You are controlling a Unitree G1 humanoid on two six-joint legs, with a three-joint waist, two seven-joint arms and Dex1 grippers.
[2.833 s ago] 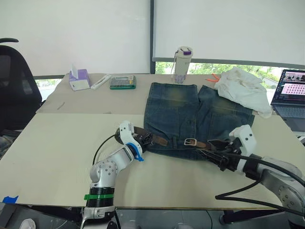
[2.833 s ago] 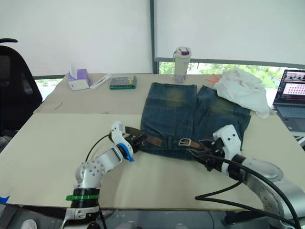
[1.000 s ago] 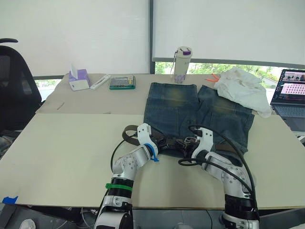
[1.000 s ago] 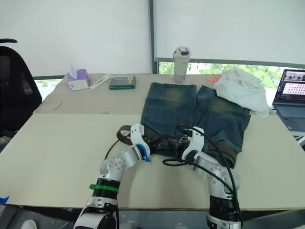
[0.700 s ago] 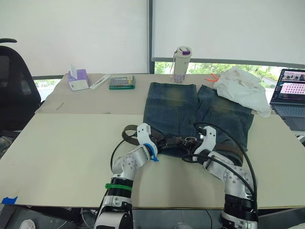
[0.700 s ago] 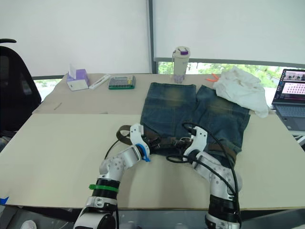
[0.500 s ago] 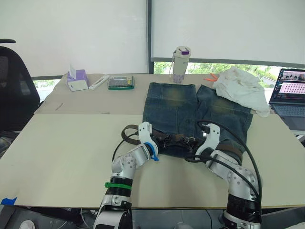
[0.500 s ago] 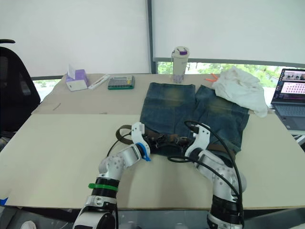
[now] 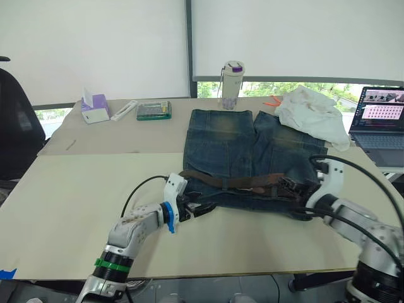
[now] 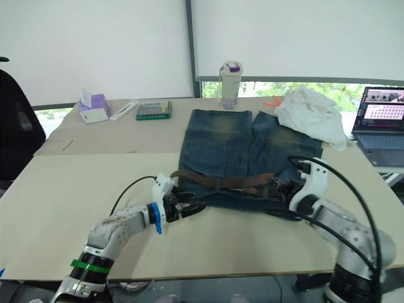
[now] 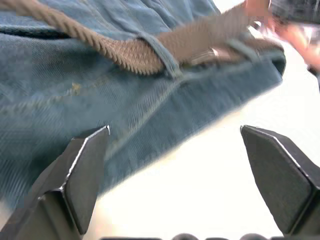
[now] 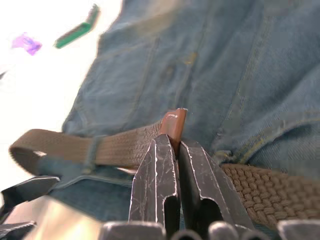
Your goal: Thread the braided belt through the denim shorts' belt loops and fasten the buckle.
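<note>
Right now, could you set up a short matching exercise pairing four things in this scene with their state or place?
Things:
1. left gripper
2. right gripper
3. braided belt
4. white cloth

States:
A. shut on the belt's tip
B. lying along the denim shorts' waistband
C. open, beside the shorts' left corner
D. bunched beyond the shorts, near the laptop

Pairs: 1-C, 2-A, 3-B, 4-D

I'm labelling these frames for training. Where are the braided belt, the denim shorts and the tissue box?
braided belt [image 9: 233, 182]: left eye view, mid strap along the waistband.
denim shorts [image 9: 221, 142]: left eye view, middle of the left leg.
tissue box [image 9: 92, 113]: left eye view, its purple-and-white side.
</note>
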